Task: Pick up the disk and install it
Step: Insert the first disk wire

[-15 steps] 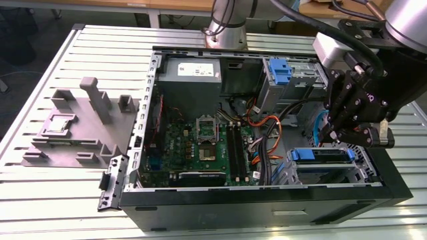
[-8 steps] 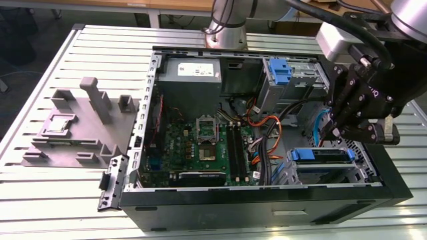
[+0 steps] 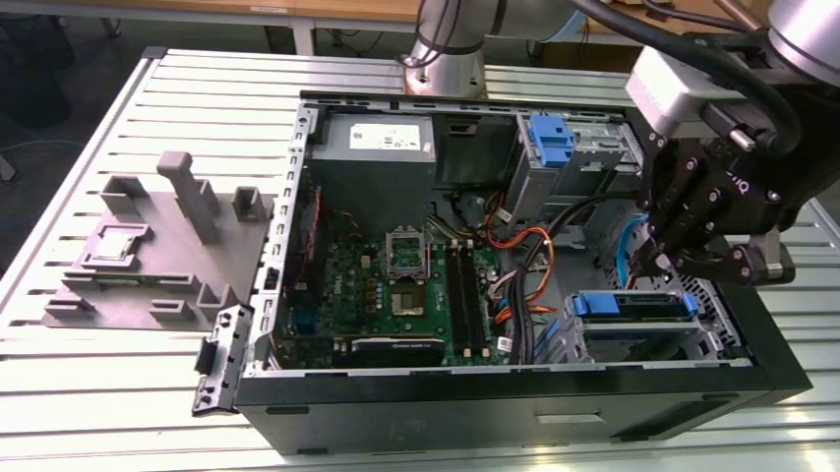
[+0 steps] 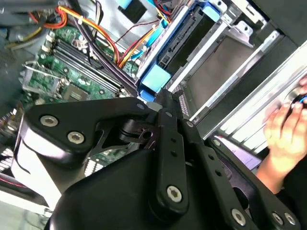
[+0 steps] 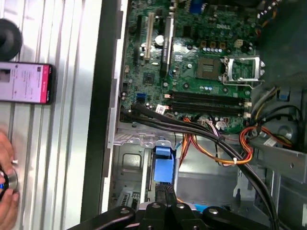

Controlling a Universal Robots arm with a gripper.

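1. The gripper [image 3: 663, 270] is hovering over the front corner of the open case [image 3: 525, 413], on the exterior view's right, just above the disk [image 3: 630, 305]
2. The disk is sitting in the drive cage [image 3: 715, 339] at that corner, beside the motherboard [image 3: 393, 285], with its blue bracket showing across the top of the cage
3. In the second wrist view the gripper [image 4: 165, 98] is ending right at the blue tab of the disk [image 4: 184, 45]; whether it is touching it is not clear
4. The gripper is pressed together, but I cannot tell whether it is pinching the bracket, since its own body is hiding the tips
5. Judging from how things are lying, the pick-up is looking finished and the disk is looking at least partly slid into its bay; whether it is fully seated is not showing, so a last push or a release may be remaining
6. The disk is lying with its long axis running into the cage, away from the gripper in the second wrist view
7. The blue tab end is pointing toward the motherboard side and the orange cables [image 3: 525, 256]; in the first wrist view the disk [image 5: 163, 165] is showing that tab just ahead of the gripper [image 5: 165, 196]
8. A person's hand [image 4: 283, 129] is resting on the table outside the case, near a phone [image 5: 24, 82]
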